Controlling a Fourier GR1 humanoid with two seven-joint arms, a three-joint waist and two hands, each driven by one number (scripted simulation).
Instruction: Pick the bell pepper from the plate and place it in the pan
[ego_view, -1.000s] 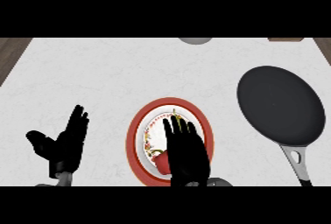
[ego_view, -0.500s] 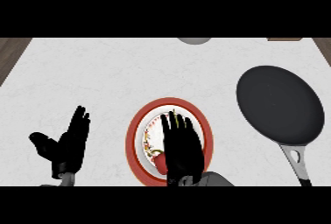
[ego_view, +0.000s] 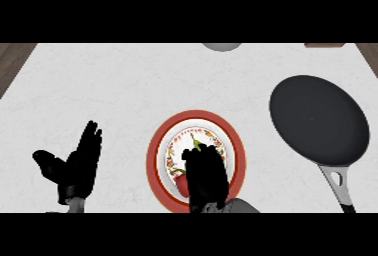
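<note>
Item 1, bell pepper (ego_view: 179, 176): red, with a green stem pointing up toward the plate's middle. You see only a sliver of red at the left of the right robot hand and the stem above it; the rest is hidden. It lies on the plate, lower half.

Item 2, plate (ego_view: 230, 131): round, red rim, white centre with a patterned ring, set on the bench near the lower middle of the view.

Item 3, right robot hand (ego_view: 203, 172): directly over the pepper, fingers bent downward around it. You can judge this as a grasp closing on the pepper, though contact underneath is hidden.

Item 4, pan (ego_view: 317, 120): dark, round, with nothing in it, handle running toward the lower right edge. It sits well apart from the plate, to the right.

Item 5, left robot hand (ego_view: 74, 167): at the lower left, fingers straight and spread, thumb out, holding nothing, resting.

Item 6, bench (ego_view: 111, 85): pale marbled top. A grey round object (ego_view: 221, 46) is cut off at the far edge; you cannot tell what it is.

Progress: the pepper is not yet lifted. Left to do, as you may judge: lift, carry right, set down in the pan.

Writing: no brand, label or lettering is readable anywhere.
</note>
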